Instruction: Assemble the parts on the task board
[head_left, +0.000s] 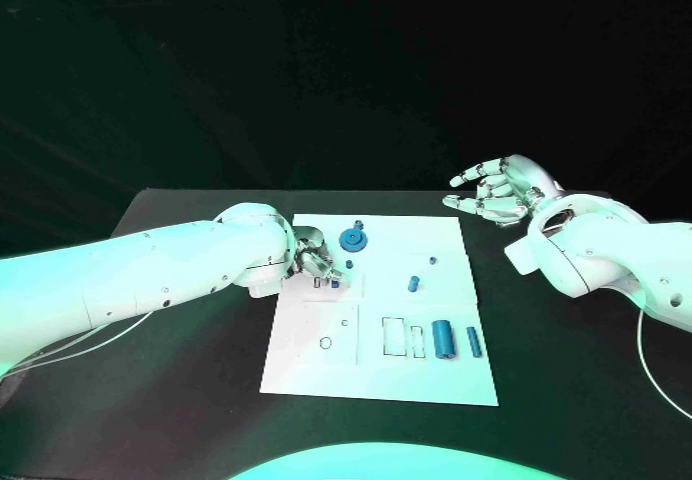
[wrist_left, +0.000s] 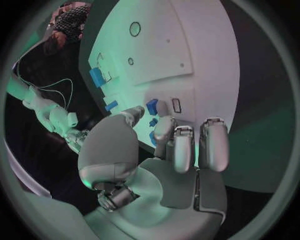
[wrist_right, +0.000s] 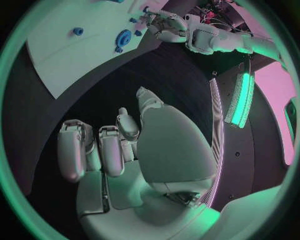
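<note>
Left hand (head_left: 312, 256) hovers over the white task board (head_left: 378, 380) at centre frame, fingers curled around a small blue part (wrist_left: 152, 106) by a slot; whether it grips is unclear. Right hand (head_left: 498, 190), fingers spread and empty, hangs upper right, farther off the bench (head_left: 577, 360).

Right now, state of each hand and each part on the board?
Left hand: over the board's left edge, fingers curled down by a small blue piece; cannot tell if it holds it.
Right hand: raised off the board, fingers apart, holding nothing.
Blue gear: on the board near the far edge.
Two blue cylinders: lying side by side near the front right.
Small blue peg: on the board mid-right.
Task board: flat on the table.
</note>
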